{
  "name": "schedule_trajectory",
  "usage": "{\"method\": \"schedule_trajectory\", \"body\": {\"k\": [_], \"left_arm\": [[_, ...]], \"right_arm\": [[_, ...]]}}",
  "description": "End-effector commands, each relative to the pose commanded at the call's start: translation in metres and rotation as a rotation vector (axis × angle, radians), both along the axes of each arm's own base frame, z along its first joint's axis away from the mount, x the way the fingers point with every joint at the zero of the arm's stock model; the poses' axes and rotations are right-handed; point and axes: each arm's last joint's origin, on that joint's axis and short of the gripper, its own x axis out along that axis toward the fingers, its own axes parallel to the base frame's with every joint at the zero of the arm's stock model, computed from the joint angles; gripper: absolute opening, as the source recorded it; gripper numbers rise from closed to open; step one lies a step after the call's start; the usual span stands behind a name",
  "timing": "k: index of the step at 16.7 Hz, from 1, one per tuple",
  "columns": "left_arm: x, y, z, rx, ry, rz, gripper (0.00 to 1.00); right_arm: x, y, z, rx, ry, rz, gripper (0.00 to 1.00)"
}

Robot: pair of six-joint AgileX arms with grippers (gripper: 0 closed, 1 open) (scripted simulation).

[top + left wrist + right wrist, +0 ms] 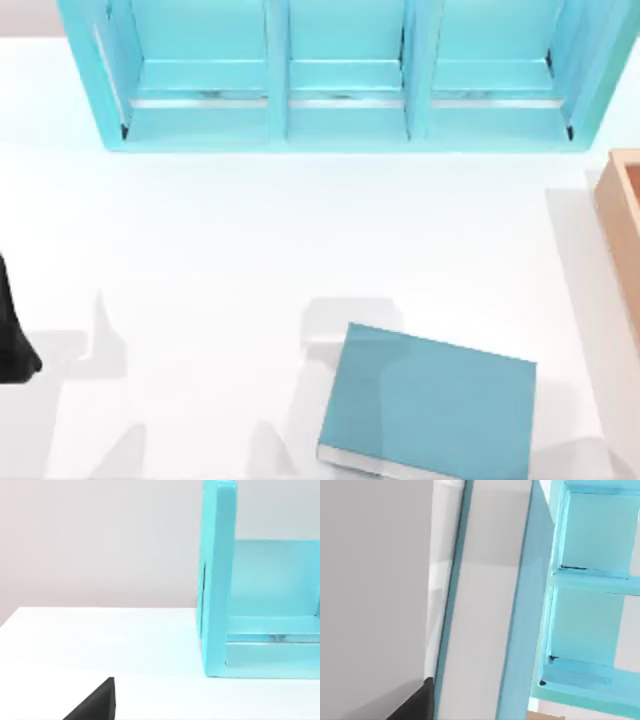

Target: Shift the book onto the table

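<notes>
book low on the desk, right claw pressed up close

from above i see the book (428, 405) lying flat near the front edge of the white desk (250, 250), right of centre, well apart from the light-blue shelf unit (340, 90) at the back. a tan wooden box (622, 215) sits at the right edge. my left arm (12, 335) rests at the far left. on the right wrist view the book's page edges run right alongside; i cannot tell either claw's opening.
</notes>
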Motion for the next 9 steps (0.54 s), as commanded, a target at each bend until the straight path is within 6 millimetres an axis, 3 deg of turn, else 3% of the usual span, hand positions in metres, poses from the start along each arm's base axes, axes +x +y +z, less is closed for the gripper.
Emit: {"method": "schedule_trajectory", "body": {"k": [5,9], "left_arm": [[0.000,0.000,0.000,0.000,0.000,0.000,1.00],[0.000,0.000,0.000,0.000,0.000,0.000,1.00]], "right_arm": [[-0.001,-0.002,0.020,0.050,-0.044,-0.071,1.00],[0.000,-0.001,0.023,0.057,-0.048,-0.086,1.00]]}}
